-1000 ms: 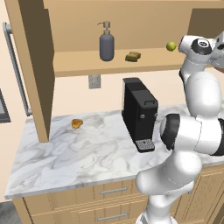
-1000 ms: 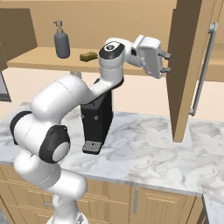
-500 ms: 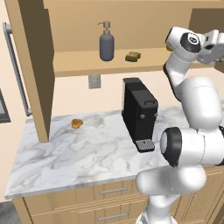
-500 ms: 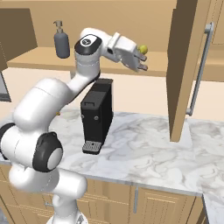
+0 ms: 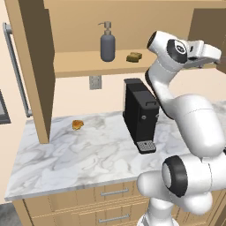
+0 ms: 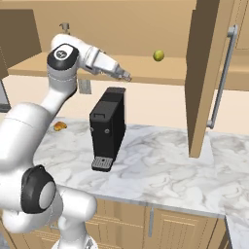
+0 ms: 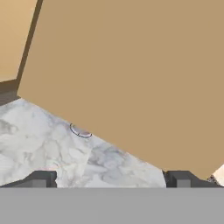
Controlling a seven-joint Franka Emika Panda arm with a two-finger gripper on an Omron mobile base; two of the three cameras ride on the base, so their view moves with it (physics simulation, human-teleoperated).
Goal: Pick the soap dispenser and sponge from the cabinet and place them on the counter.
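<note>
Since earlier frame, gripper (image 6: pixel 127 77) swung toward cabinet (image 5: pixel 31 66) shelf, fingers wide apart, empty; approach soap dispenser (image 5: pixel 107 43) level, centred on body, before sponge (image 5: pixel 134 57).

**Pale wall, wood fronts, soft even light**

A peach-cream wall (image 5: pixel 66 99) runs behind the worktop, carrying a small grey outlet plate (image 5: pixel 94 81) just under the wall unit's floor. Below the marble's front edge sit light-wood drawer fronts (image 5: pixel 88 201) with short grey handles (image 5: pixel 114 192). A dark framed panel (image 5: pixel 3 108) shows at the far left edge. Light is flat, shadows faint.
</note>
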